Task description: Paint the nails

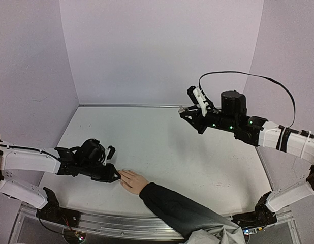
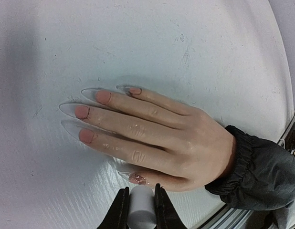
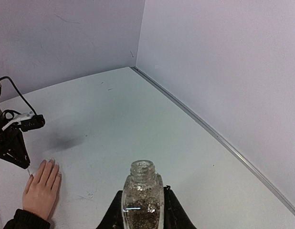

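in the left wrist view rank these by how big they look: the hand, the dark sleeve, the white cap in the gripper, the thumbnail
1. hand
2. dark sleeve, only partly in frame
3. white cap, very close to the camera, so it may look bigger than it is
4. thumbnail, smallest

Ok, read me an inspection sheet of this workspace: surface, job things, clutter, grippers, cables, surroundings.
Surface: white table, faint scuffs.
Job's things: hand flat, palm down; nails pink with long clear tips; thumbnail looks glittery.
Clutter: nothing seen.
Grippers: left gripper shut on a white cap, right beside the thumb; right gripper shut on an open bottle of glitter, raised well away from the hand.
Cables: black cable arcs over the right arm.
Surroundings: plain pale walls; metal rail along the near edge.
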You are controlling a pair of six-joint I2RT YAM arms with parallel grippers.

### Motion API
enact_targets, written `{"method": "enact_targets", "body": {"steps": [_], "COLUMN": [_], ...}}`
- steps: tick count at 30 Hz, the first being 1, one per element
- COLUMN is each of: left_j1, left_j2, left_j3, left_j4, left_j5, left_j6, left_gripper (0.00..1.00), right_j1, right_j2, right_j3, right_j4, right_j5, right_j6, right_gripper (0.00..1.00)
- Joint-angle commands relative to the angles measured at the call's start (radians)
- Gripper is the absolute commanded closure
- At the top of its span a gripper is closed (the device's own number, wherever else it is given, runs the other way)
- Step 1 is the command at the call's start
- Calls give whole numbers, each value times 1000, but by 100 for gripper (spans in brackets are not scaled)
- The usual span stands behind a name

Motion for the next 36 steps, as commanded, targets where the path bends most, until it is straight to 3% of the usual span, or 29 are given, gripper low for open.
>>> {"method": "enact_targets", "body": {"steps": [1,36], "left_j1": [-6,-4], "left_j2": [14,72], "left_j3": [40,49], "left_j4": [54,55], "left_j5": [16,-91], "left_j6": [20,-7], "left_gripper": [100,100], "right_j1": [4,4], "right_j2": [-23,2], "right_j3": [20,37], "right_j4": [63,61], "right_j5": [-10,-3], "right_j6": [-3,-1], "right_gripper": [100,100]}}
